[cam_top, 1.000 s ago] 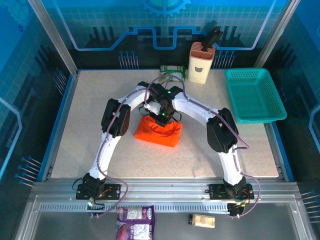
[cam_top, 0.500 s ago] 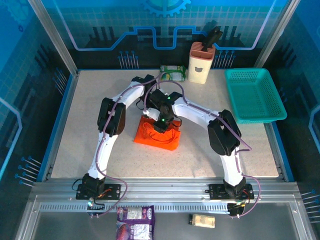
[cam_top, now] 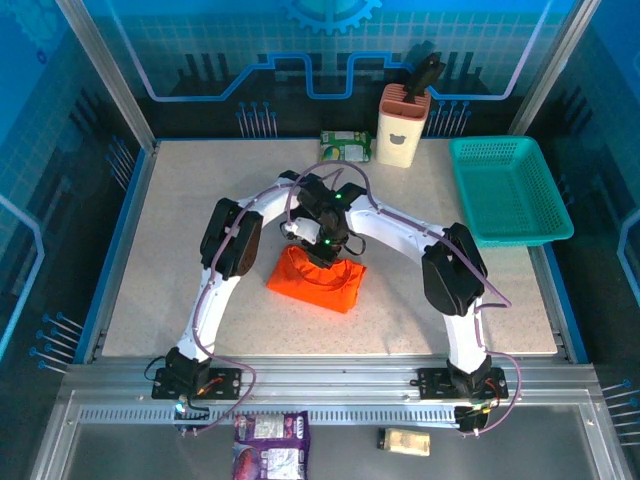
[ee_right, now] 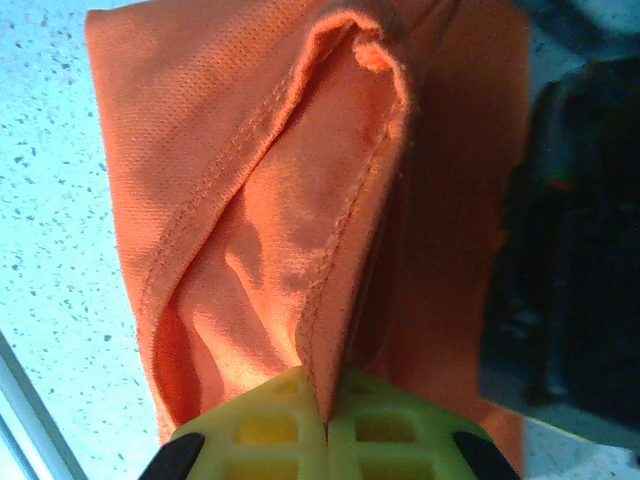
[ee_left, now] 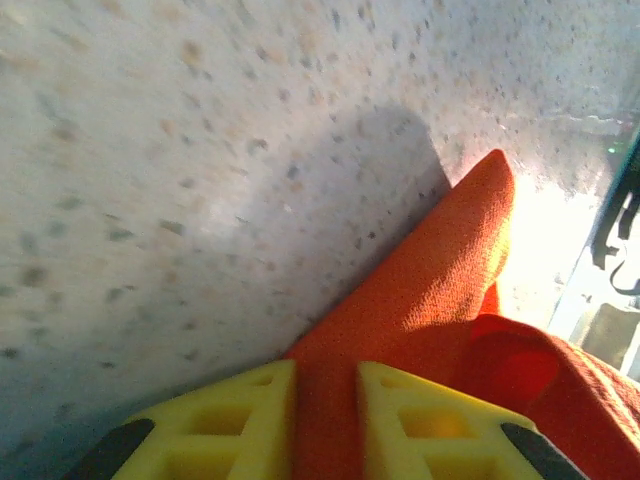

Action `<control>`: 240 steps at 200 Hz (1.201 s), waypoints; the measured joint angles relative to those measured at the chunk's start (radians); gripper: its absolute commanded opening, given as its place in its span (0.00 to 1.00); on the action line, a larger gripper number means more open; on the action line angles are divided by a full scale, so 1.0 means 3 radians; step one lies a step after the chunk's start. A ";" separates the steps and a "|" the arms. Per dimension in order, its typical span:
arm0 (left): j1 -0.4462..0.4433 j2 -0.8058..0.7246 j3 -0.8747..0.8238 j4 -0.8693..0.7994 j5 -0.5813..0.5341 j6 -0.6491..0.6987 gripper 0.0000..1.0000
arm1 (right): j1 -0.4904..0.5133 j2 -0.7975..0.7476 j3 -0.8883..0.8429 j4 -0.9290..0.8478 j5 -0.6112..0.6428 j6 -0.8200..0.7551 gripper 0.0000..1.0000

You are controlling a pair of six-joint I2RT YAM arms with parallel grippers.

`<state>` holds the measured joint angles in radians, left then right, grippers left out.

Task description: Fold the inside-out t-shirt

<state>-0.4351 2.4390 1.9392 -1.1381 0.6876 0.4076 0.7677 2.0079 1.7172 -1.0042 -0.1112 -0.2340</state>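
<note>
The orange t-shirt [cam_top: 318,282] lies bunched on the speckled surface [cam_top: 170,260]; the left pincer [ee_left: 325,385] is part open over its edge; the right pincer [ee_right: 323,388] is clamped tight on its seam.

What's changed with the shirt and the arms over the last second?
The left arm swung out toward the far edge, then came back. Only the right gripper pinches the t-shirt, which has shifted toward the near edge. The basket stayed put.
</note>
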 measured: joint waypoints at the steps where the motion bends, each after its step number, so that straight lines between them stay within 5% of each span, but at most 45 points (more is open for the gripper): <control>1: 0.0000 0.0000 -0.0001 -0.0005 0.0001 0.0001 0.23 | 0.0000 0.0000 0.0003 -0.0001 0.0004 0.0000 0.00; 81: 0.0106 -0.0005 0.0170 -0.0013 0.0046 0.0057 0.26 | -0.0039 0.0182 0.0108 0.0158 0.0173 -0.0088 0.00; 166: 0.0407 -0.0383 0.0217 0.0626 -0.0094 -0.0308 0.34 | -0.0081 0.0465 0.0130 0.0342 0.0098 -0.0135 0.00; 206: 0.0505 -0.0885 -0.0345 0.1026 -0.0432 -0.0565 0.34 | -0.0153 0.0590 0.0150 0.0504 0.0055 -0.0108 0.00; 240: 0.0612 -0.1464 -0.1165 0.1498 -0.0708 -0.0867 0.34 | -0.0156 0.0689 0.0150 0.0537 -0.0064 -0.0136 0.11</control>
<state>-0.2516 1.9999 1.5898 -0.6888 0.4751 0.1474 0.7208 2.2147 1.7622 -0.8433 -0.1303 -0.2749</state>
